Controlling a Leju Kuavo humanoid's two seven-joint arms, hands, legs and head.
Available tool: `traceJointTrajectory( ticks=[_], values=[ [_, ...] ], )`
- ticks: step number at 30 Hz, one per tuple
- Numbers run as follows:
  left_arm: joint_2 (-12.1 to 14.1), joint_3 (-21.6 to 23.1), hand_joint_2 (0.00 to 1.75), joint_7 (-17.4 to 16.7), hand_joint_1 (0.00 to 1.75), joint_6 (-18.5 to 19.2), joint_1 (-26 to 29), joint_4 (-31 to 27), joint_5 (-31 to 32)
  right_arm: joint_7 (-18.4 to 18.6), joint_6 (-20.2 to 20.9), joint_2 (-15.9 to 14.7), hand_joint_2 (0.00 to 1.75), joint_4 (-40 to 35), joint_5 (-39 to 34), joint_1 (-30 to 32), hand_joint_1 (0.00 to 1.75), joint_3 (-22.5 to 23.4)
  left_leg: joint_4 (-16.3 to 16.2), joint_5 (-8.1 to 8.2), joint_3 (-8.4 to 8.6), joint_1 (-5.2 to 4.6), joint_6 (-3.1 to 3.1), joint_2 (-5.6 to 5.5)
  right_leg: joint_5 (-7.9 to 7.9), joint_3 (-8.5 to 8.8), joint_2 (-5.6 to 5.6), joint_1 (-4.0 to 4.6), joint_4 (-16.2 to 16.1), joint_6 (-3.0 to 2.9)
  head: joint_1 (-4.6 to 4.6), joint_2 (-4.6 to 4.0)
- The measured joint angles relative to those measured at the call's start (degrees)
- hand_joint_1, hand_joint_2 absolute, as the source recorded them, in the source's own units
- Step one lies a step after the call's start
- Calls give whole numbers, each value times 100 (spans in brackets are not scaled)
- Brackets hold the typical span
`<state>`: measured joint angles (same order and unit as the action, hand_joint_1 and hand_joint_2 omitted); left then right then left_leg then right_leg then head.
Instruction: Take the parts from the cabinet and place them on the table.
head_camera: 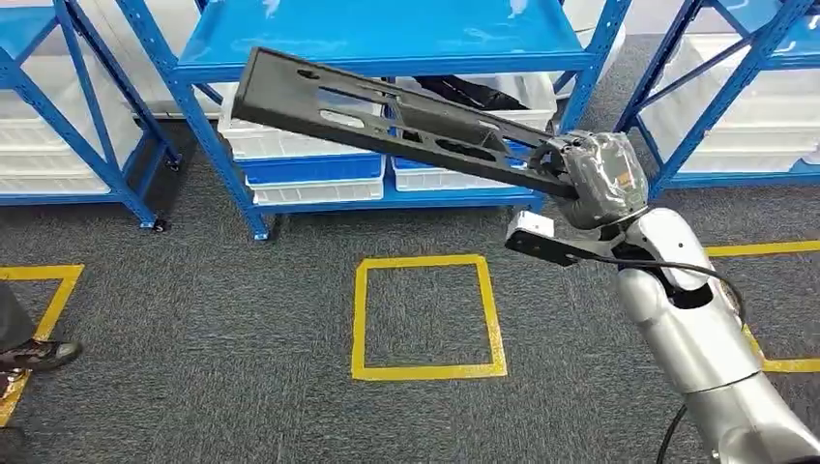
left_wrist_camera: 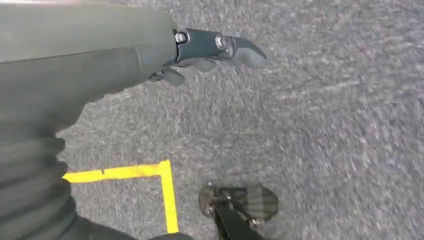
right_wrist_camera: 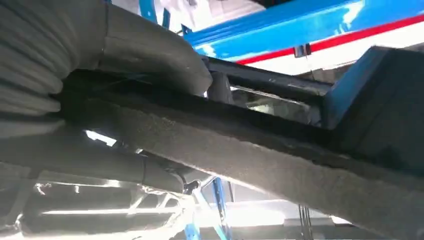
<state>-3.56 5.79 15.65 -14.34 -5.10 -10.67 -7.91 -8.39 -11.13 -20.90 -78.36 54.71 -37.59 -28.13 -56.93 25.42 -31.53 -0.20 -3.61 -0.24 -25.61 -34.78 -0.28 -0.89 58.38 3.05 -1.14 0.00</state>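
Note:
A long flat black part (head_camera: 387,116) with cut-out slots hangs in the air in front of the blue shelving (head_camera: 387,43), slanting up to the left. My right hand (head_camera: 590,179) grips its right end. Close up in the right wrist view, the thumb (right_wrist_camera: 160,55) lies over the part (right_wrist_camera: 260,145) and the darker fingers (right_wrist_camera: 100,165) wrap under it. My left hand (left_wrist_camera: 200,50) hangs over grey carpet with its fingers loosely extended and nothing in it.
White and blue bins (head_camera: 309,164) sit on the low shelf behind the part. More blue racks (head_camera: 58,145) stand left and right. A yellow taped square (head_camera: 425,314) marks the carpet in front. A person's shoe (head_camera: 39,353) is at the left edge.

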Motion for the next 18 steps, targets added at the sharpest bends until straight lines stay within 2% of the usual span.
traceJointTrajectory(
  ticks=[1,2,3,4,5,6,7,8,9,10,11,13,14,15,16,17,18],
  values=[
    [0,0,175,-4,0,-7,-22,-2,2,0,-2,-31,175,-2,0,8,175,33,83,14,-8,-23,4,-23,-164,-120,11,13,142,-24,2,0],
    [0,0,175,-11,0,-9,-38,-2,4,0,-2,-63,175,-4,0,9,175,66,74,-24,-80,-20,-36,-13,-412,-253,12,-1,496,-83,37,0],
    [-4,0,175,-15,0,-11,-40,-2,7,4,0,-74,175,-7,2,28,175,85,67,-48,-132,-26,-45,-9,-643,-406,17,-18,968,-110,42,0],
    [-15,2,175,-15,0,-11,-38,-2,11,7,-2,-89,175,-7,4,71,175,85,63,-77,-166,-26,-47,3,-806,-535,16,-36,1424,-101,39,0],
    [-22,2,175,-17,0,-9,-40,-2,13,7,0,-94,175,-7,2,122,175,85,59,-110,-198,-21,-40,12,-823,-584,16,-43,1702,-51,41,0],
    [-33,2,175,-20,0,-9,-42,-2,13,7,-2,-98,175,-7,2,148,175,85,50,-145,-240,-14,-24,25,-718,-513,16,-57,1697,34,46,0],
    [-48,2,175,-22,0,-11,-46,-2,13,7,0,-102,175,-7,4,150,175,89,28,-171,-284,0,-1,34,-546,-332,15,-85,1448,127,41,0],
    [-57,2,175,-24,0,-11,-53,-2,15,9,0,-107,175,-7,4,148,175,98,-6,-190,-333,21,27,37,-360,-71,13,-111,1038,212,37,0],
    [-57,2,175,-26,0,-11,-65,-2,22,7,0,-116,175,-9,4,145,175,118,-66,-206,-396,40,55,37,-215,265,11,-147,499,285,44,0],
    [-41,2,175,-26,0,-11,-77,-2,31,7,0,-118,175,-9,2,132,175,127,-122,-227,-477,18,99,31,-382,510,18,-129,110,278,63,0],
    [-50,4,175,-26,0,-11,-91,-2,44,9,-2,-122,175,-26,2,132,175,131,-160,-267,-529,12,152,25,-376,560,47,-30,6,213,66,0],
    [-50,4,175,-26,0,-9,-85,-2,63,9,-2,-133,175,-28,2,143,175,135,-167,-376,-585,-12,200,5,-323,428,36,-29,72,133,63,0],
    [-46,4,175,-26,0,-7,-72,-2,63,9,-2,-133,175,-28,2,152,175,135,-170,-407,-622,-14,222,2,-288,383,26,-47,82,74,61,0],
    [-37,4,175,-24,0,-7,-58,2,63,9,-2,-133,175,-28,2,162,175,131,-218,-299,-691,28,272,7,-209,303,9,-144,70,-53,63,0],
    [-37,4,175,-26,0,-7,-59,2,68,9,-2,-133,175,-31,2,172,175,131,-358,-4,-756,34,307,11,-148,229,2,-122,68,-151,57,0],
    [-39,4,175,-22,0,-7,-59,2,72,9,-2,-133,175,-39,4,169,175,133,-667,397,-843,42,336,7,-78,146,-4,-108,71,-256,52,0],
    [-39,4,175,-20,0,-4,-62,2,72,9,-2,-133,175,-44,2,170,175,135,-1070,727,-926,49,360,9,-6,59,-5,-91,74,-302,50,0]
  ],
)
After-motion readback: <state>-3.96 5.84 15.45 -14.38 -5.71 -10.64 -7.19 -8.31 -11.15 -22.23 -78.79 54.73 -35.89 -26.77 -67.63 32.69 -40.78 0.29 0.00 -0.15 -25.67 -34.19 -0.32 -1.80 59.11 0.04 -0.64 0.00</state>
